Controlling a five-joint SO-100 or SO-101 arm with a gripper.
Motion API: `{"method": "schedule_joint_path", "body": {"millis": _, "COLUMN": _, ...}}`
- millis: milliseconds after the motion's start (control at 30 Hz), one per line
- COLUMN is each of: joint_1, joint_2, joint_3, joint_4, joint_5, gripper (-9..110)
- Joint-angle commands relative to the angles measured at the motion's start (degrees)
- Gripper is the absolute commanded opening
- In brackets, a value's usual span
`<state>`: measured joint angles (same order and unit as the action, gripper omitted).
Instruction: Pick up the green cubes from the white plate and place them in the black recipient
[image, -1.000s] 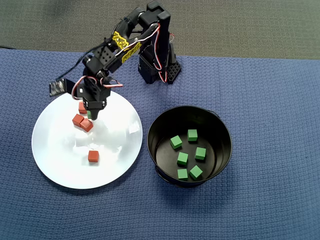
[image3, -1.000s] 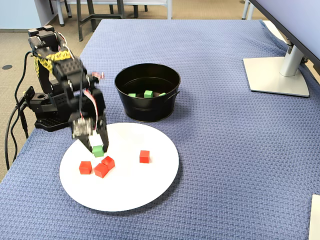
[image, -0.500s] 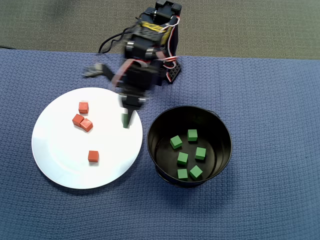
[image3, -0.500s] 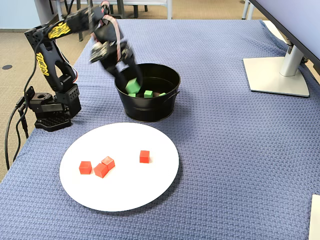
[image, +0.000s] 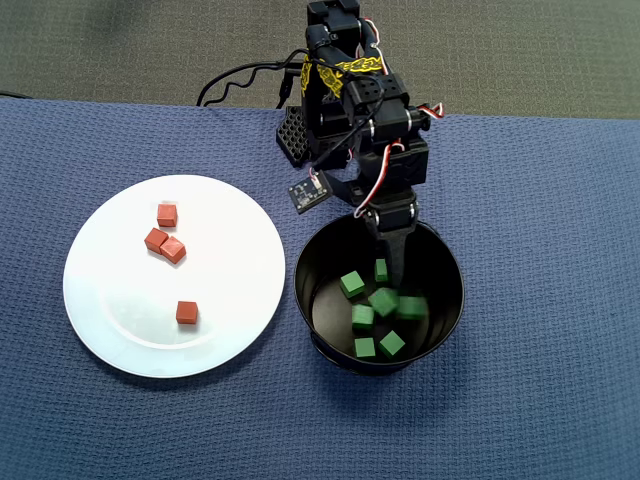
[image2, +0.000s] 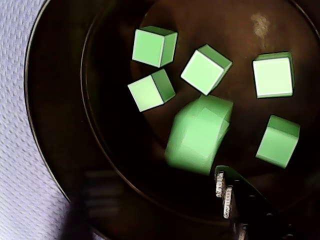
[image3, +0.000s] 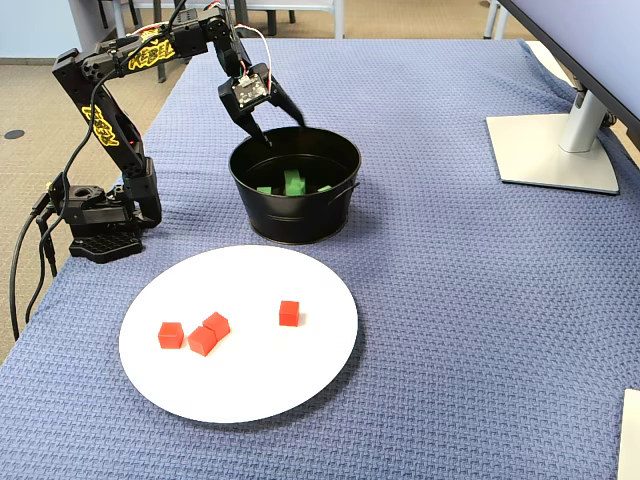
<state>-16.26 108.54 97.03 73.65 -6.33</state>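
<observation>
Black two-finger gripper (image: 390, 268) hangs over the round glossy black pot (image: 448, 262), fingers spread apart and empty in the fixed view (image3: 277, 122). In the wrist view one matte green cube (image2: 198, 134) is blurred near pot centre, not touching either finger; five more green cubes sit sharp around it at 11, 12, 1, 3 and 9 o'clock on the pot floor. A seventh cannot be made out there. In the overhead view the green cubes (image: 383, 301) cluster on the pot floor, partly hidden by the arm.

Large round glossy white plate (image: 120, 330) lies at 9 o'clock of the pot, just beside it, on the blue woven cloth (image: 540, 200). Four red-orange cubes (image: 165, 244) remain on the plate: three grouped toward 11 o'clock, one alone near centre. The plate carries only these.
</observation>
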Motion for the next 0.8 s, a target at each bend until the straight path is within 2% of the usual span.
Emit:
{"method": "schedule_joint_path", "body": {"millis": 0, "joint_1": 7.65, "joint_2": 4.48, "joint_3": -5.71, "joint_4": 3.52, "joint_5": -5.01, "gripper": 35}}
{"method": "schedule_joint_path", "body": {"millis": 67, "joint_1": 13.01, "joint_2": 7.73, "joint_3": -6.15, "joint_4": 4.39, "joint_5": -6.59, "gripper": 27}}
{"method": "schedule_joint_path", "body": {"millis": 133, "joint_1": 19.25, "joint_2": 10.9, "joint_3": -5.36, "joint_4": 4.13, "joint_5": -3.78, "gripper": 11}}
{"method": "schedule_joint_path", "body": {"millis": 200, "joint_1": 23.82, "joint_2": 15.03, "joint_3": -1.93, "joint_4": 2.02, "joint_5": -1.23, "gripper": 7}}
{"method": "schedule_joint_path", "body": {"millis": 300, "joint_1": 26.98, "joint_2": 22.94, "joint_3": 4.92, "joint_4": 1.76, "joint_5": 0.18, "gripper": 6}}
{"method": "schedule_joint_path", "body": {"millis": 467, "joint_1": 26.02, "joint_2": 37.62, "joint_3": 16.26, "joint_4": 6.86, "joint_5": 1.93, "gripper": 0}}
{"method": "schedule_joint_path", "body": {"millis": 767, "joint_1": 29.88, "joint_2": 57.39, "joint_3": 40.69, "joint_4": 8.96, "joint_5": 3.6, "gripper": 0}}
